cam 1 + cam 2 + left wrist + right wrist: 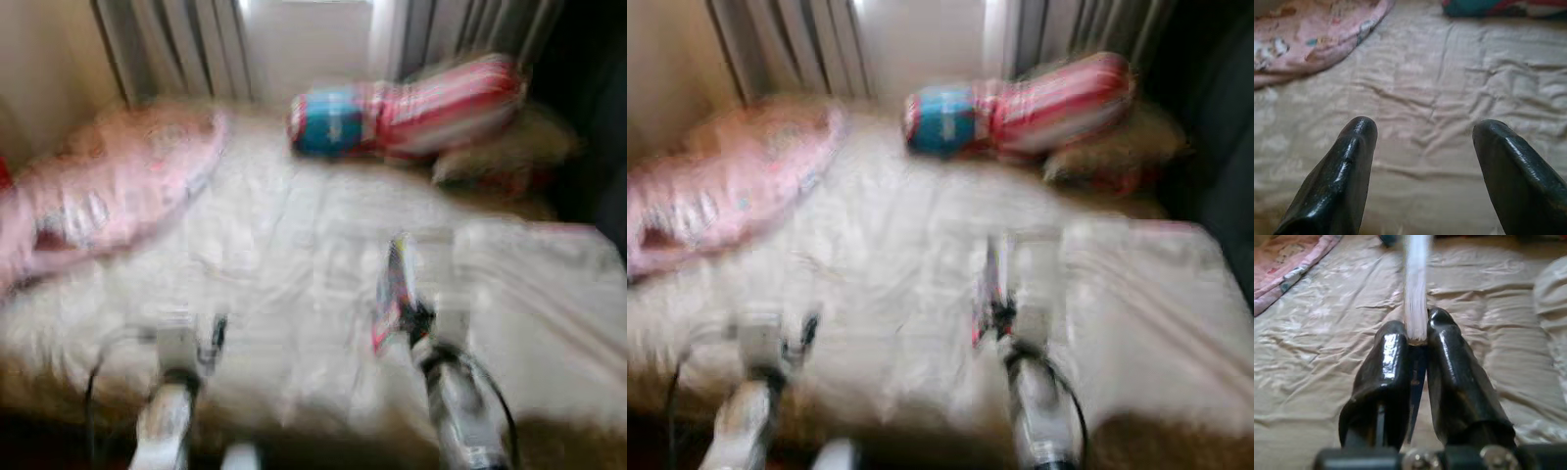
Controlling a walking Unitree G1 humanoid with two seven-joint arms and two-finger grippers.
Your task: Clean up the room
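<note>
**Right gripper carrying thin book over bed**

Over the near part of the bed (294,245), head views blurred. Right gripper (1418,335) is clamped on a thin flat item, looks like a book (392,289) or booklet: colourful cover edge-on in the head views, pale page edge running up from the fingertips in the right wrist view. Its long axis stands roughly upright out of the gripper and points toward the far side of the bed. Left gripper (1422,134) is empty, fingers spread apart, hovering over wrinkled cream sheet at the bed's near edge, left of the book.

Relative to the bed: pink blanket (118,186) bunched at its far left, striped red and blue bolster (411,103) lying across its far end near the curtains (176,44), white pillow (549,264) at its right side.

Judgement: book is already in the right arm, so that arm does any placing; the bed sheet lies straight ahead and below it. Destination can't be told.
</note>
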